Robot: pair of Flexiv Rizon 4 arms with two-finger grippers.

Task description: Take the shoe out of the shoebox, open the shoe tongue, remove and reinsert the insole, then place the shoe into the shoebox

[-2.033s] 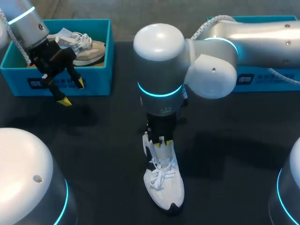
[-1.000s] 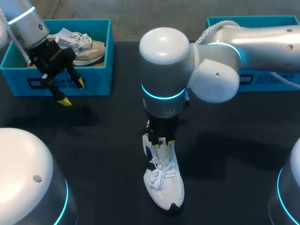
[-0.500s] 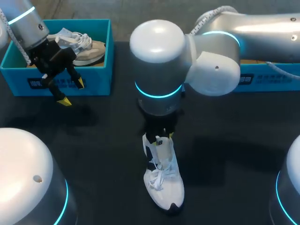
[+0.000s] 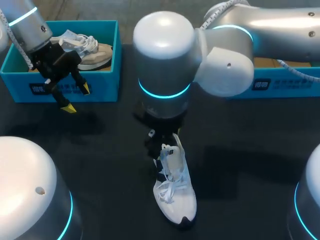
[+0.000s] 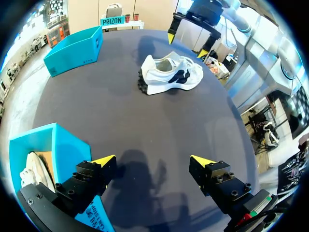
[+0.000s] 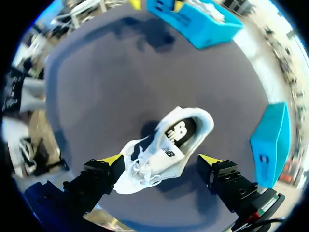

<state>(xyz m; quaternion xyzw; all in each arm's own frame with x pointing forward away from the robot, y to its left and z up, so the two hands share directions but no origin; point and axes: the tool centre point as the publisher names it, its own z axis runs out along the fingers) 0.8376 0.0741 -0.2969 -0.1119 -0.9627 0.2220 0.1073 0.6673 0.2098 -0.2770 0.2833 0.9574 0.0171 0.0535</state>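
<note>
A white shoe [image 4: 176, 194] lies on the black table, toe toward the front edge, with its tongue [image 4: 170, 154] pulled up. In the right wrist view the shoe [image 6: 154, 154] sits under my right gripper [image 6: 161, 159]. That gripper is open, with a finger on each side and above the shoe, touching nothing. The dark insole [image 6: 181, 133] shows in the shoe's opening. In the head view the right arm's fingers show below its wrist. My left gripper [image 4: 70, 97] hangs open and empty in front of the left blue shoebox [image 4: 75, 90]. From the left wrist view the shoe [image 5: 169, 75] is far ahead of the left gripper [image 5: 153, 161].
The left shoebox holds another pale shoe [image 4: 92, 52]. A second blue shoebox [image 4: 270, 85] stands at the back right, partly behind my right arm. Two white domes of the robot sit at the front corners.
My right gripper has opened off the shoe's tongue and risen, and the right arm has swung back and left. The shoe and the left arm have stayed put.
</note>
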